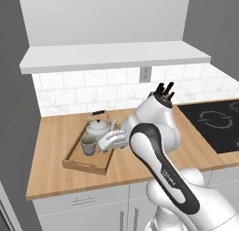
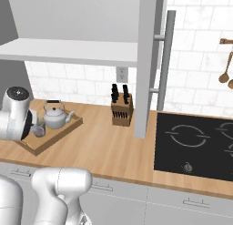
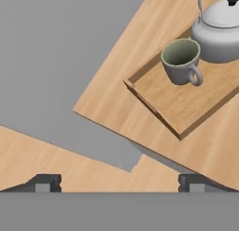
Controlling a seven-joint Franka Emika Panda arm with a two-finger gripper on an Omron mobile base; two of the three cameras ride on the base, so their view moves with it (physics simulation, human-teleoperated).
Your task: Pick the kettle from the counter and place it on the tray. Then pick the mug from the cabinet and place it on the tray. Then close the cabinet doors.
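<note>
Two items, kettle (image 3: 219, 31) and mug (image 3: 181, 61), are sitting touching on the tray (image 3: 186, 106); your claw (image 3: 119, 183) is hovering beside it, jaws wide.

kitchen | cooktop (image 2: 193, 144) | knife block (image 2: 122, 111) | tiled backsplash (image 1: 93, 92) | counter (image 2: 109, 146)

In the right base view the arm hides most of the mug (image 2: 38, 130) at left; in the hand view the kettle (image 3: 219, 31) is cut off at the upper right edge
</note>
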